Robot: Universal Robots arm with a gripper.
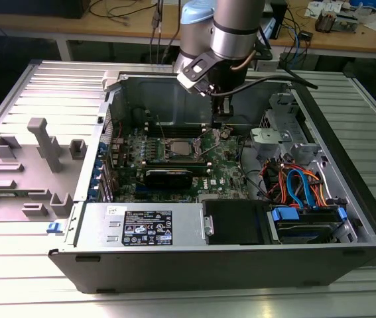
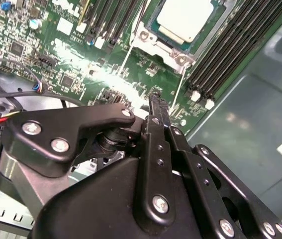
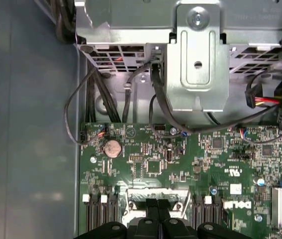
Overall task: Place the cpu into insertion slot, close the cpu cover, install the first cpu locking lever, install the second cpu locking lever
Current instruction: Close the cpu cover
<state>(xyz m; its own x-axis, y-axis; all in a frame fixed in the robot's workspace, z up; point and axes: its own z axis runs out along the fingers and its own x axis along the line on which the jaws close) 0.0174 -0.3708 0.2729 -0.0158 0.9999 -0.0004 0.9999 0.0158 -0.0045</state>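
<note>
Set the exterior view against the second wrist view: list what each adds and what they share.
Exterior view adds the whole open case, the power-supply box, blue and orange cables, and a grey plastic fixture on the exterior view's left. Second wrist view adds a close look at the cpu, its silver-grey top framed by the cpu cover. Shared: the green motherboard, the insertion slot and the gripper above the board.

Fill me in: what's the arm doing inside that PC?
The robot arm is working inside the open PC case. The cpu already sits in the insertion slot, with silvery metal framing it. The gripper, fingers shut with nothing between them, hovers over the motherboard just beside the slot. Whether the locking levers are latched isn't clear.
</note>
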